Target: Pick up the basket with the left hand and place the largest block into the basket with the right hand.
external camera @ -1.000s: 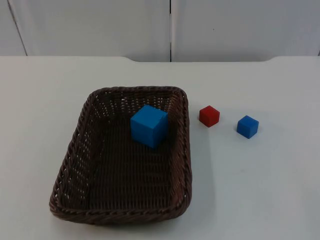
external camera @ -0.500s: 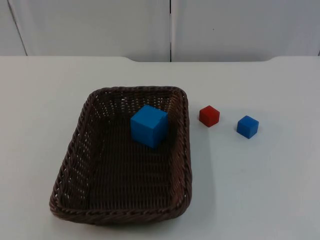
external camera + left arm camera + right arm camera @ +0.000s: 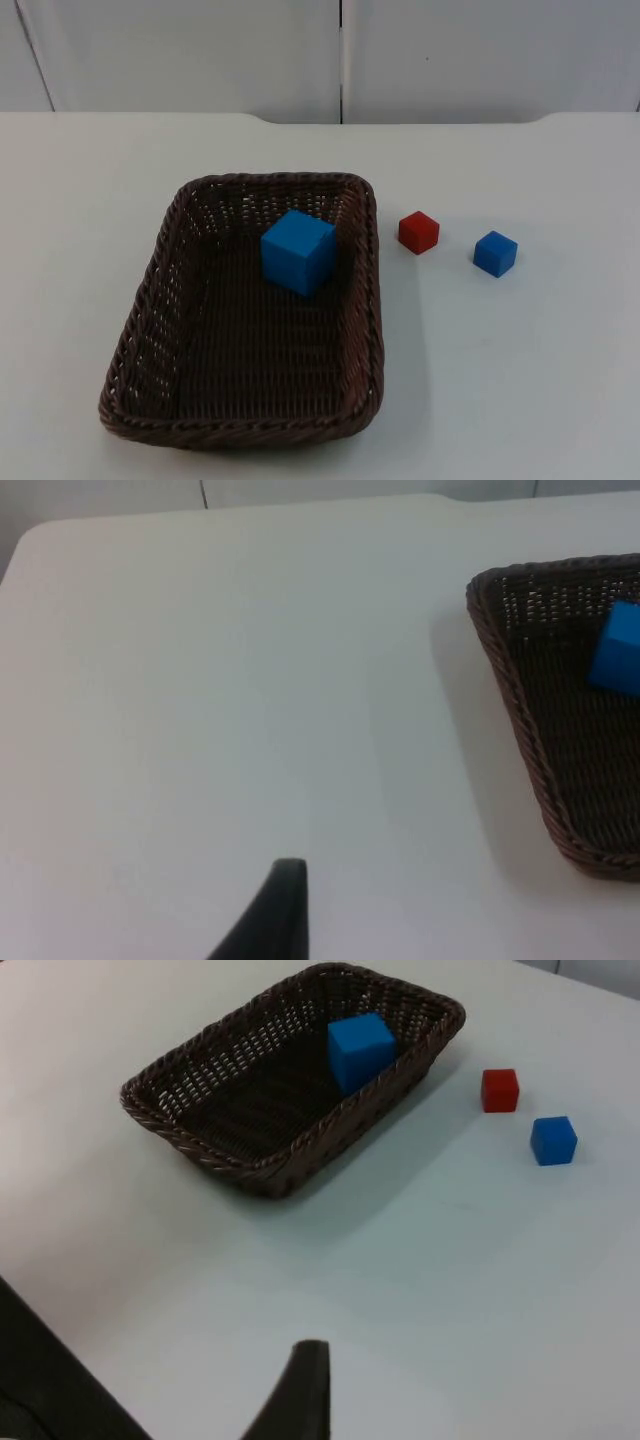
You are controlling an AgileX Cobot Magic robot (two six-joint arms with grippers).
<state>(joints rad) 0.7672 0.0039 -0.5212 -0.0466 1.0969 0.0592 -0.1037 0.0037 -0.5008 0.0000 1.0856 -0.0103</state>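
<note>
Sitting unchanged across the last second: nothing on the table (image 3: 560, 380) is shifting between the earlier top views and this one, which suggests the job is finished and both arms are waiting.

Basket (image 3: 150, 330), dark brown wicker, rectangular, is resting flat on the table, left of centre, not lifted. It is holding one item: the large blue block (image 3: 298, 251), lying at the far right of the basket floor, just beside the right wall.

Two smaller cubes are lying outside, to the basket's right: the red block (image 3: 418, 232) near the rim but apart from it, and the small blue block (image 3: 495, 253) further right.

Left gripper (image 3: 285, 900) is hovering over bare table, well left of the basket; right gripper (image 3: 305, 1380) is hovering on the near side, well apart from everything. Whether either pincer is apart or together cannot be told.

Judgement: the largest block is already lying inside, so placement looks complete.
</note>
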